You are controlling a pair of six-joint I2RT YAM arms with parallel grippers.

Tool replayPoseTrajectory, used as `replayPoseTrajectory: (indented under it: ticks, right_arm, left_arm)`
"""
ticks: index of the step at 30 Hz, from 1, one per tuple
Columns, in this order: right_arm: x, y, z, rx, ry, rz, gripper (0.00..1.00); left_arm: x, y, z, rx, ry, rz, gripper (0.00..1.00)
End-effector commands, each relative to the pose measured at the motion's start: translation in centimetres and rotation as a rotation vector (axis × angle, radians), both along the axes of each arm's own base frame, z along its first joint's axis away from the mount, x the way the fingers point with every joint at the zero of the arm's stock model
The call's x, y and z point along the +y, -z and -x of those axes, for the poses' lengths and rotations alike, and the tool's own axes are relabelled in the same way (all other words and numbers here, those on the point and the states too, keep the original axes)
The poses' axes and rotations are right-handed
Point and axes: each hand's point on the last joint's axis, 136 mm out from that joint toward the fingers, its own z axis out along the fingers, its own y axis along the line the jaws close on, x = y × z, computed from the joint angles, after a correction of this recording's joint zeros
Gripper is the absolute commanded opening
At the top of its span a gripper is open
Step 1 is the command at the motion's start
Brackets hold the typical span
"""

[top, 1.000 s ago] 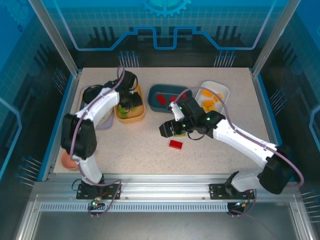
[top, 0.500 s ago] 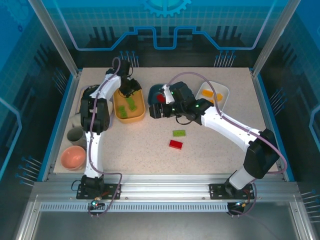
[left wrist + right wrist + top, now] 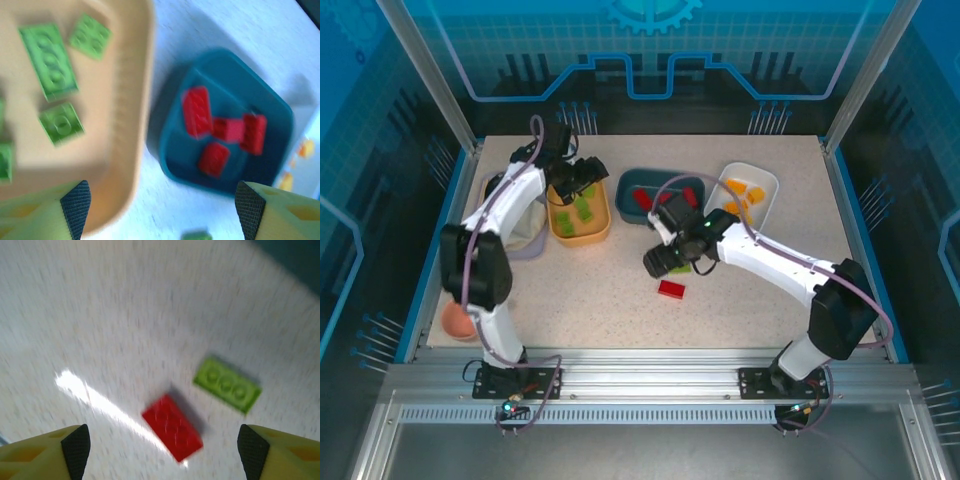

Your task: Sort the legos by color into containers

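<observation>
Left gripper (image 3: 161, 205): jaws wide apart with nothing between them, hanging over the gap between 2 tubs.
Below the left gripper: the yellow tub (image 3: 135, 125) on one side and the teal tub (image 3: 225, 70) on the other, side by side and close together.
Yellow tub contents: at least 4 green bricks (image 3: 48, 60), 1 long and the others small, lying flat on the floor of the tub.
Teal tub contents: 4 red bricks (image 3: 196, 111) bunched near the middle, some of them touching.
Right gripper (image 3: 164, 447): jaws wide apart and holding nothing, above bare table (image 3: 590, 300) in front of the teal tub.
Below the right gripper: a loose red brick (image 3: 172, 427) and a loose green brick (image 3: 227, 385), near each other but not touching, both flat on the table.
Overhead view: the loose green brick is partly hidden by the right gripper, and the loose red brick lies just nearer the arm bases.
White tub (image 3: 765, 180): to the right of the teal tub, with orange bricks (image 3: 740, 205) inside.
Sharpness: both wrist views are blurred, so the studs are hard to count.
</observation>
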Motion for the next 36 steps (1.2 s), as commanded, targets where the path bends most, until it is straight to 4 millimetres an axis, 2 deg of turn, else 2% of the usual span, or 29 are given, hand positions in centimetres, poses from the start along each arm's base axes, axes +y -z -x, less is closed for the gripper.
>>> replayPoseTrajectory:
  ticks: [1, 4, 6, 11, 15, 21, 26, 29, 31, 33, 36]
  right_arm:
    - [-2.7, 2.5, 3.2, 0.086, -0.11, 0.175, 0.82]
    - [-2.4, 4.3, 3.9, 0.142, -0.155, 0.194, 0.84]
    - [-2.2, 5.2, 3.9, 0.165, -0.173, 0.208, 0.84]
    - [-1.5, 7.4, 3.3, 0.222, -0.202, 0.249, 0.83]
    - [-1.0, 8.9, 3.1, 0.262, -0.21, 0.27, 0.78]
    - [-1.2, 10.5, 2.7, 0.272, -0.207, 0.307, 0.65]
    - [-1.4, 11.1, 2.8, 0.276, -0.19, 0.313, 0.43]
    - [-1.3, 10.4, 2.4, 0.242, -0.172, 0.298, 0.3]
    - [-1.0, 8.6, 1.5, 0.197, -0.144, 0.27, 0.26]
    - [-1.0, 5.9, -0.1, 0.146, -0.09, 0.218, 0.25]
    - [-1.7, 1.2, -3.8, 0.076, 0.042, 0.092, 0.25]
  left_arm:
    - [-3.5, -0.2, 5.4, 0.007, 0.084, 0.077, 0.8]
    - [-4.9, 1.1, 10.8, 0.043, 0.118, 0.1, 0.8]
    - [-5.3, 1.9, 13.6, 0.061, 0.119, 0.121, 0.8]
    - [-5.2, 3.1, 18.4, 0.069, 0.103, 0.153, 0.8]
    - [-4.2, 3.1, 20.0, 0.059, 0.074, 0.15, 0.8]
    - [-3.6, 2.9, 20.7, 0.052, 0.058, 0.147, 0.8]
    - [-3.3, 2.6, 20.8, 0.039, 0.051, 0.144, 0.79]
    - [-3.2, 2.5, 20.8, 0.031, 0.047, 0.145, 0.79]
    - [-3.3, 2.2, 20.6, 0.023, 0.046, 0.147, 0.78]
    - [-3.4, 1.2, 20.1, -0.002, 0.05, 0.144, 0.78]
    - [-3.5, -0.7, 18.7, -0.047, 0.055, 0.115, 0.78]
